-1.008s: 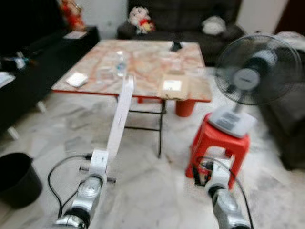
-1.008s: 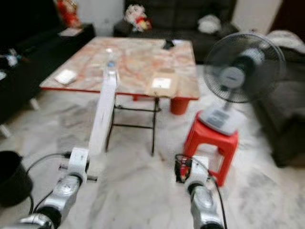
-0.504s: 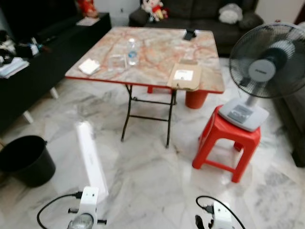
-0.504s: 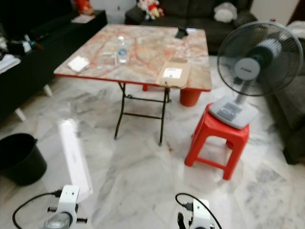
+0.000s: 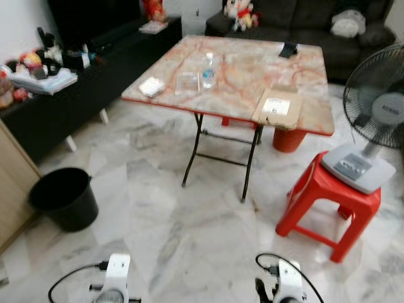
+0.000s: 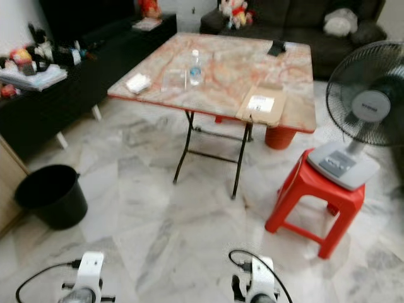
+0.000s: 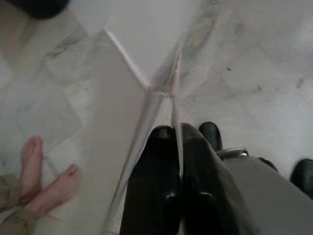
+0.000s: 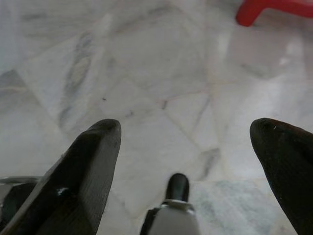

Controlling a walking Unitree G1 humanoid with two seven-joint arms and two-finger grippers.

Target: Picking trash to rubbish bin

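The left gripper [image 7: 177,134] was pressed together on a long white box [image 7: 122,112], a flat-sided carton-like piece of trash; the two black fingers [image 7: 159,176] pinched its near edge, and the box extended forward from the fingertips over the marble floor [image 7: 254,58]. Motion blur prevented reading any marking on the box. Beside the clamped box, on the floor beneath the gripper, a person's bare feet [image 7: 41,178] were visible.

The right gripper [image 8: 188,134] was spread wide, holding nothing; its fingers [image 8: 80,166] stood well apart above bare marble tile, with a red stool leg [image 8: 274,7] on the floor ahead of the fingertips.

In the head views both arms were low, with just the left wrist [image 5: 115,278] and right wrist [image 5: 285,284] showing. The black rubbish bin [image 5: 63,197] stood upright on the floor ahead of the left gripper and off to its left, well apart from it. Farther ahead stood a folding table [image 5: 233,69] carrying a clear bottle [image 5: 207,61], a white packet [image 5: 151,86] and a brown cardboard parcel [image 5: 278,107]. Ahead of the right gripper, to its right, a fan [image 5: 372,126] sat on a red stool [image 5: 331,202].
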